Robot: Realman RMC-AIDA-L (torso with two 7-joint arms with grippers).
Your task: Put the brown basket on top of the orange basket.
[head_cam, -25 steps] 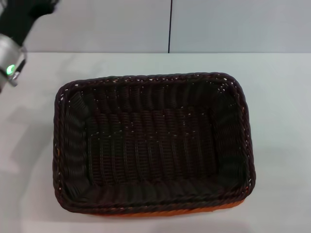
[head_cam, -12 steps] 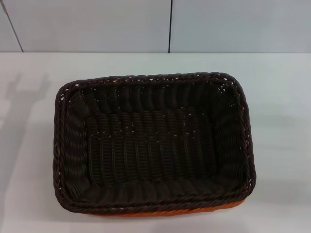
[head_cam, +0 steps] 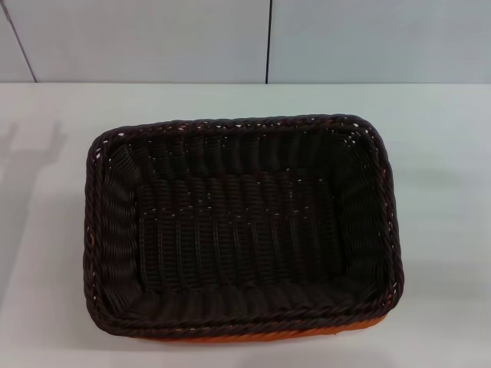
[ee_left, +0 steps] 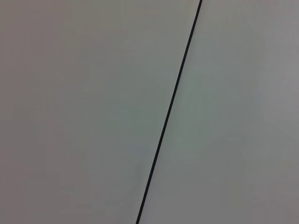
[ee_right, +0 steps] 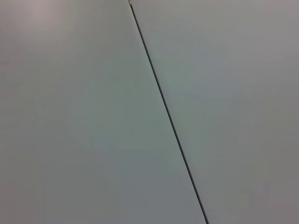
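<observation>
Head view: brown basket (head_cam: 242,230) seated inside and on top of orange basket (head_cam: 253,335), near the middle of the white table (head_cam: 437,153). Only a thin orange strip visible, below the near rim of the dark weave and at its near right corner. Rims roughly parallel, dark basket level and nested, not tilted.

Change over the last second: left arm, seen at the far left edge one second ago, gone from the head view half a second ago and absent now. Only a faint shadow left on the table at the far left, fainter and nearer the edge than half a second ago. Baskets unmoved across all three head pictures.

Wrist views: plain pale wall panels (ee_left: 93,112) with a dark seam (ee_left: 170,107); the same kind of seam (ee_right: 163,107) in the right wrist view. No gripper, left or right, in any current picture; spread or pressed jaws impossible to tell.

Judgement: stacking apparently complete, nothing holding the brown basket, arms withdrawn. No further move called for beyond confirming a stable rest.
</observation>
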